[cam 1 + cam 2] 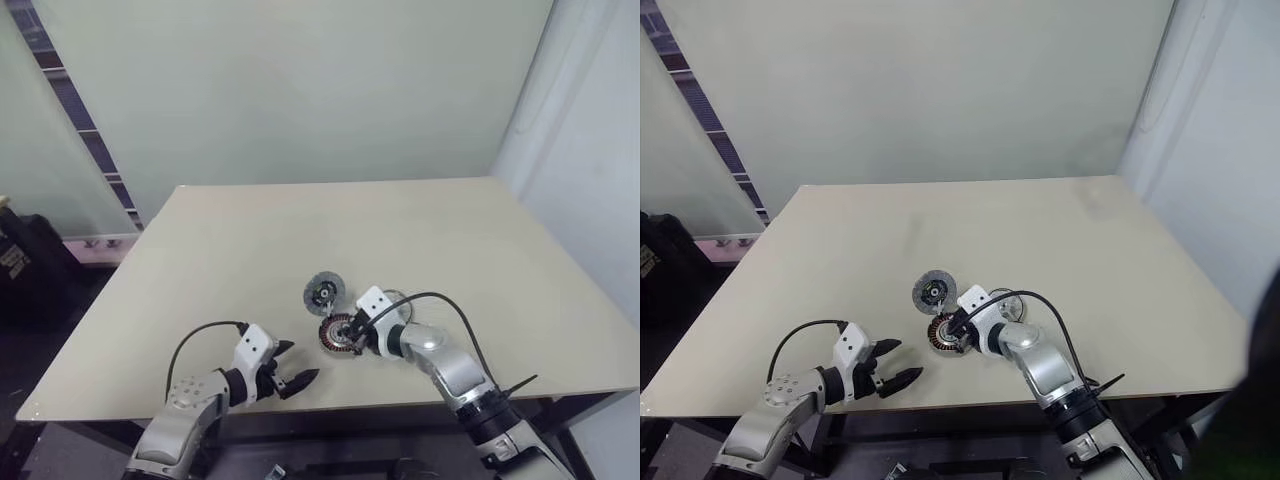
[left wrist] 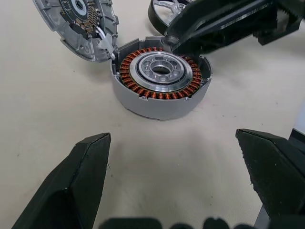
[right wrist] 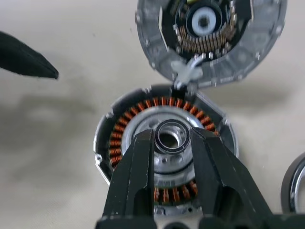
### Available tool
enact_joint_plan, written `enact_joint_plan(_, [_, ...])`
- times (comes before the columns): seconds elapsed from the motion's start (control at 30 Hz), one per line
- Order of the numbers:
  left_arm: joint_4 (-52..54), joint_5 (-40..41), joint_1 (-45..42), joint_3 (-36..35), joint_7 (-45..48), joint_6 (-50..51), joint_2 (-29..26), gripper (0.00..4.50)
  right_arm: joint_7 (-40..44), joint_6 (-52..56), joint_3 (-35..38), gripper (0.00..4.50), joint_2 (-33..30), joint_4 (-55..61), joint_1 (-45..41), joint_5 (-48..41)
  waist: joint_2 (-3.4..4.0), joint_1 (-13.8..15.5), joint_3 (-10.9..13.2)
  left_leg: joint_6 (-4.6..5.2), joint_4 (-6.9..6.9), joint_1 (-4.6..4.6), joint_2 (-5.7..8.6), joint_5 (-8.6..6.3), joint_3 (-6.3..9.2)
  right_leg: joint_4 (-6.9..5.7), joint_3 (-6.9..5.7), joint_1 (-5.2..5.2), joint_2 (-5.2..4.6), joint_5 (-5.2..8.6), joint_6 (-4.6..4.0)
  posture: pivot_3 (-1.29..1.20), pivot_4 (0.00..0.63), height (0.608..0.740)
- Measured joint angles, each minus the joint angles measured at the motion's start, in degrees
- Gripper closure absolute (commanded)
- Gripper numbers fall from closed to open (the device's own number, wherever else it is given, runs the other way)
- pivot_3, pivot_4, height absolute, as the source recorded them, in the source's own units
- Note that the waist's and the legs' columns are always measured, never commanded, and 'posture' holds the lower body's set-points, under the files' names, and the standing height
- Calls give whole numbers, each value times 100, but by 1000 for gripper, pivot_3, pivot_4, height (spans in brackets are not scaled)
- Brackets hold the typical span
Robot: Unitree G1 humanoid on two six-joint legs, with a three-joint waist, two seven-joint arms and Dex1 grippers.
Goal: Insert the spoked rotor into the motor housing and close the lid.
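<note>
hovering over the housing (image 3: 164, 157), right gripper (image 3: 171, 140) pinches a small ring (image 3: 172, 137); left gripper (image 2: 174, 157) spread. rotor (image 2: 167, 10), rigid and light-looking, probably best gripped by its rim.

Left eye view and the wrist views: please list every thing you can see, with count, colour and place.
table: one, beige, fills the middle of the scene.
motor housing: one, silvery cup with copper-coloured windings, on the table near its front edge.
lid: one, grey disc with a dark centre, just behind the motor housing, close against its rim.
spoked rotor: one, dark ring with silvery spokes, on the table to the right of the motor housing.
left gripper: one, black, open, at the front edge of the table, pointing toward the motor housing.
right gripper: one, black, directly over the centre of the motor housing.
</note>
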State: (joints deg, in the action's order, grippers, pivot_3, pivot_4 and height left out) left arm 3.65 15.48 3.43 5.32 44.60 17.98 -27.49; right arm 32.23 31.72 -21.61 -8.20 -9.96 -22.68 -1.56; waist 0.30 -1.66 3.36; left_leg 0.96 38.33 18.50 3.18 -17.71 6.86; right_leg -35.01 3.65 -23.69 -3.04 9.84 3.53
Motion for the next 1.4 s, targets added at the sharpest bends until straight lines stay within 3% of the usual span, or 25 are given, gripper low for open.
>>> enact_joint_plan(1.4, [56, 5, 197, -63, -123, -3, -97, 0, 40, -516, -56, 3696, 430, -1017, -309, 286, 2, -119, 0, -8, -1, 0, -1, 5, 3, -17, 2, -12, 3, -3, -5, 0, 0, 740])
